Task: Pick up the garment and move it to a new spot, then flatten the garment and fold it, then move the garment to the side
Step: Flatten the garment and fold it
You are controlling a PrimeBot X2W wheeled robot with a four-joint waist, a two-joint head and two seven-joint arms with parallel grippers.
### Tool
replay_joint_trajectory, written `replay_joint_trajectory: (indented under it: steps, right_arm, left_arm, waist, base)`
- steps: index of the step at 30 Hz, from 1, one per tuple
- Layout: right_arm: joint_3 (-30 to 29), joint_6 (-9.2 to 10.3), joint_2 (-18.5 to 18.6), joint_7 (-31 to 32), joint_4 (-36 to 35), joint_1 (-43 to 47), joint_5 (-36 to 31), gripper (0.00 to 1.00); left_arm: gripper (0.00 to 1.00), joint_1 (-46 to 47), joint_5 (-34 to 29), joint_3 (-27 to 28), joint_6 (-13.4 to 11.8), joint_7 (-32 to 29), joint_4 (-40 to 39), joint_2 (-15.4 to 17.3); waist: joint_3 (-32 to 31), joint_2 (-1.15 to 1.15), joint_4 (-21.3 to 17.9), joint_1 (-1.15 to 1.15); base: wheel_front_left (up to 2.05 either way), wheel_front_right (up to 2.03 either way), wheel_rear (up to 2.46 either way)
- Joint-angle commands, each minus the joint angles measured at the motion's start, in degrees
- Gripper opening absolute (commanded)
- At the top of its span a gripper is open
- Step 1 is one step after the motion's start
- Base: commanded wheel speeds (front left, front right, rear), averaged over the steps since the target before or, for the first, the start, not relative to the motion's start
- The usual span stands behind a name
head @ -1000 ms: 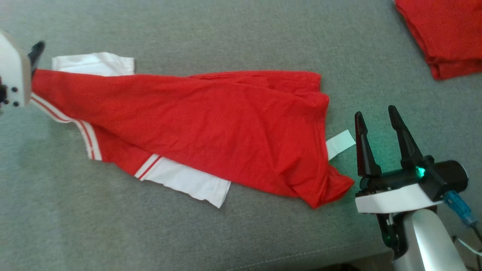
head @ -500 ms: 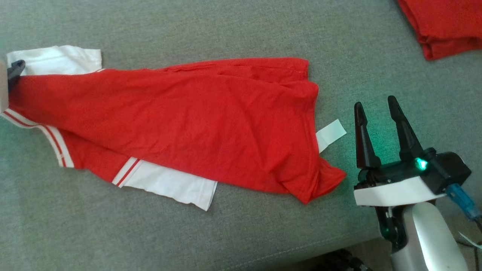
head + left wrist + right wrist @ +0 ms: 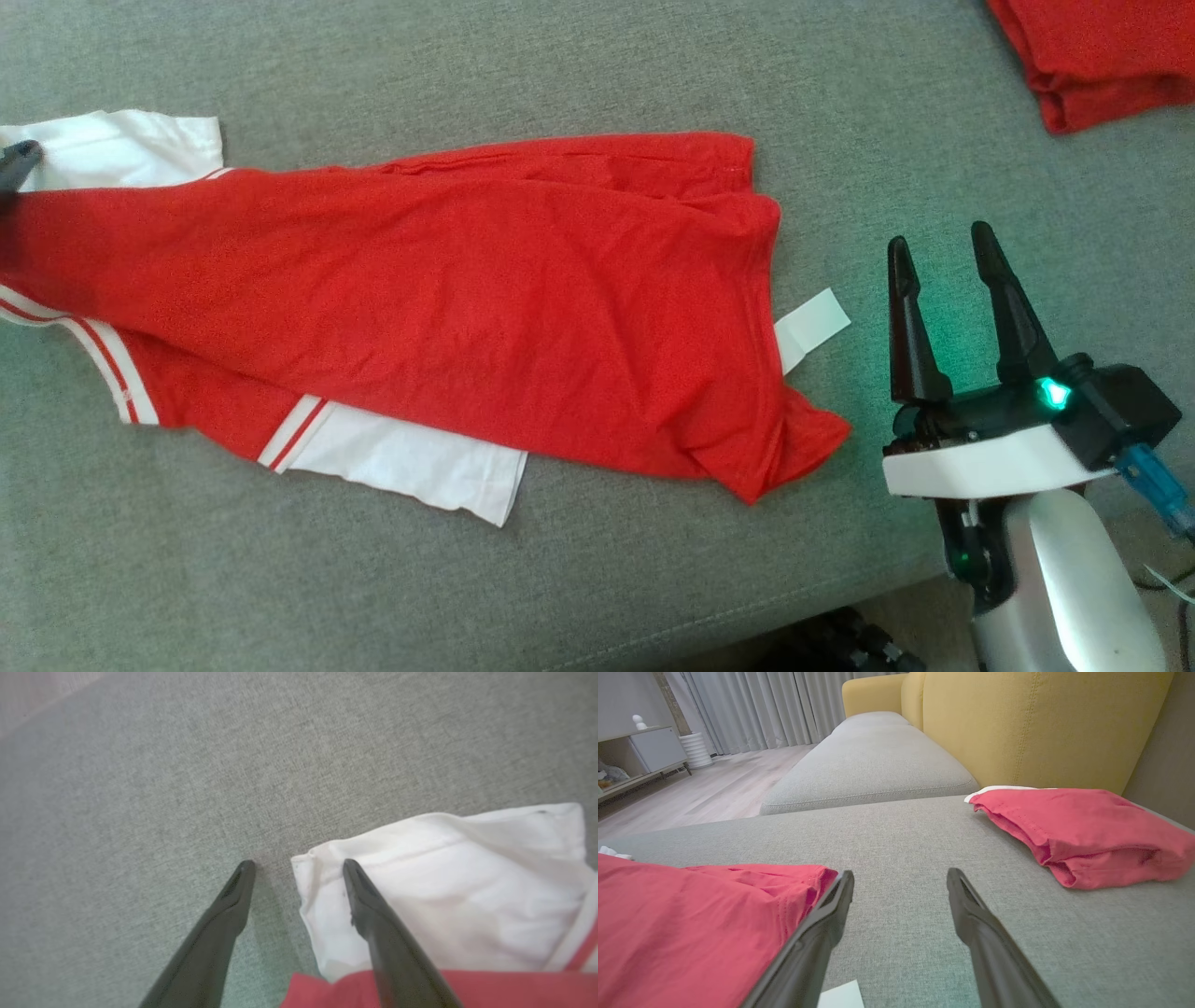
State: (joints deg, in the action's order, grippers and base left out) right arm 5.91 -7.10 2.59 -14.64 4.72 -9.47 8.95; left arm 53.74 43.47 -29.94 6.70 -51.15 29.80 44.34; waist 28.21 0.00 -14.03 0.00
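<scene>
left gripper (image 3: 299,862): fingers stood apart, tips angled down | right gripper (image 3: 941,241): fingers stood apart, pointed up the head view, green light (image 3: 1053,393) glowed at its base | pale forearm (image 3: 1064,588) rose from lower right

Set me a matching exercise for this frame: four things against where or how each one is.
1. garment
2. folded red pile
3. white slip
4. right pincer

A. open, over bare cushion
B. top right corner of the head view
C. poking out at the garment's right edge
D. laid out long, creased

Pairs: 1-D, 2-B, 3-C, 4-A
</scene>
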Motion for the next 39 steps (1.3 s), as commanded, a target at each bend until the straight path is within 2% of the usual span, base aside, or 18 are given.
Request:
replay_joint_trajectory:
  steps: [1,7,15,20,23,28,31,36,39]
  right_arm:
    - [0.8,-0.39,0.3,-0.4,-1.9,-0.4,0.1,1.00]
    - [0.5,-0.39,0.3,-0.4,-1.6,-0.7,0.0,1.00]
    - [0.4,-0.39,0.3,-0.4,-0.3,-1.6,0.0,1.00]
    - [2.1,-0.39,0.3,-0.4,5.0,-4.1,1.0,1.00]
    - [4.7,-0.39,1.5,-0.4,11.3,-7.5,2.1,1.00]
    - [12.6,-0.39,5.1,-0.3,23.7,-14.5,10.6,1.00]
    - [17.4,-0.39,7.4,2.3,29.7,-19.2,16.9,1.00]
    - [24.8,-0.39,10.6,6.8,33.5,-25.0,25.5,0.99]
    - [29.2,-0.39,11.9,10.1,33.1,-26.7,31.4,0.91]
  left_arm:
    - [0.00,1.6,1.4,2.8,-0.5,-1.4,-0.3,2.7]
    - [0.00,1.7,2.5,3.3,-0.2,0.0,-1.2,2.5]
    - [0.00,3.9,-0.1,2.5,0.4,10.1,-3.6,1.5]
    - [0.00,5.9,-1.7,0.3,0.7,14.6,-5.5,0.7]
    - [0.00,7.3,-2.1,-2.1,0.8,17.6,-7.0,0.2]
    - [0.00,9.3,-1.3,-6.4,0.8,20.8,-8.7,0.3]
    - [0.00,10.4,-0.7,-8.3,0.8,22.2,-8.9,0.6]
    - [0.00,12.2,0.4,-11.1,0.8,24.1,-8.4,1.0]
    - [0.00,12.7,1.6,-12.7,0.8,24.6,-8.0,1.1]
  waist:
    - [0.0,0.00,0.0,0.00]
    - [-0.5,0.00,0.2,0.00]
    - [-4.3,0.00,1.7,0.00]
    - [-6.4,0.00,3.2,0.00]
    - [-7.5,0.00,4.3,0.00]
    - [-8.5,0.00,5.7,0.00]
    - [-8.6,0.00,6.3,0.00]
    - [-8.4,0.00,7.0,0.00]
    - [-8.3,0.00,7.4,0.00]
  base:
    - [0.00,0.00,0.00]
    - [0.00,0.00,0.00]
    - [0.00,0.00,0.00]
    - [0.00,0.00,0.00]
    - [0.00,0.00,0.00]
    - [0.00,0.00,0.00]
    - [0.00,0.00,0.00]
    - [0.00,0.00,0.00]
    - [0.00,0.00,0.00]
